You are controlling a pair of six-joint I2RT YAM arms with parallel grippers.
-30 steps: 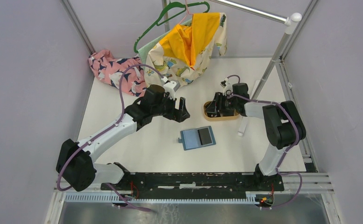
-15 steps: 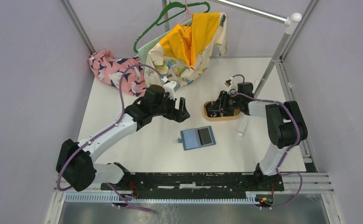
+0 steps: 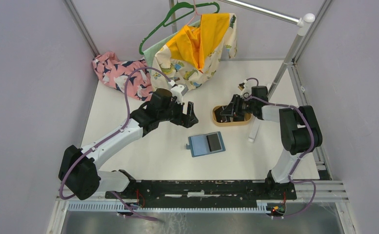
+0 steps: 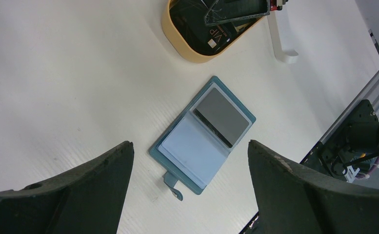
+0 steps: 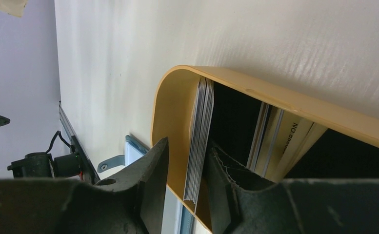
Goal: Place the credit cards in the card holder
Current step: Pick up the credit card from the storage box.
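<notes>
Right end effector (image 5: 188, 144): part-closed, credit cards (image 5: 203, 112) stacked between its fingers, grip uncertain. Hazard: whole stack pinched; cards fan, spill. Left end effector (image 4: 189, 144): wide open, empty.

left arm (image 3: 111, 141) + right arm (image 3: 284, 168): rocking white links, chunky black joints | cables (image 3: 127, 92): purple, looping along both | left gripper (image 3: 191, 114): looking matte black

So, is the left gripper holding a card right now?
No, in the left wrist view the left gripper has its fingers wide apart with nothing between them, above the open card holder.
</notes>
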